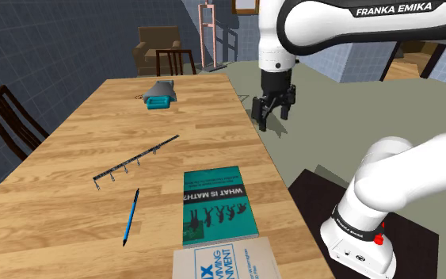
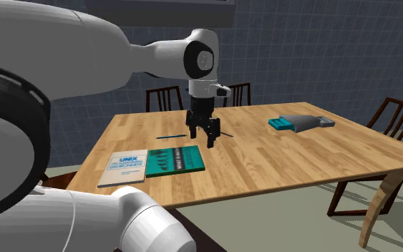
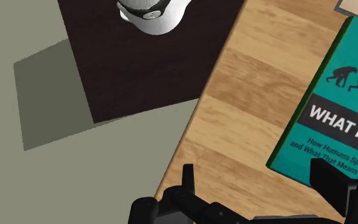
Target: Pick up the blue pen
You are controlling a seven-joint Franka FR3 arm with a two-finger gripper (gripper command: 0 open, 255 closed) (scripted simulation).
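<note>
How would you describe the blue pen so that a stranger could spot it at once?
Look at the wooden table. Beside the teal book, on the shoulder view's left, lies the pen. It is slim and blue; the nearby rail is grey.

A home dining room: a long wooden table (image 1: pixel 70 158) with books (image 1: pixel 217 204) on it, dark wooden chairs (image 1: pixel 7 119) around it, a brown armchair (image 1: pixel 156 43) beyond, blue tiled walls (image 1: pixel 55 40).
</note>
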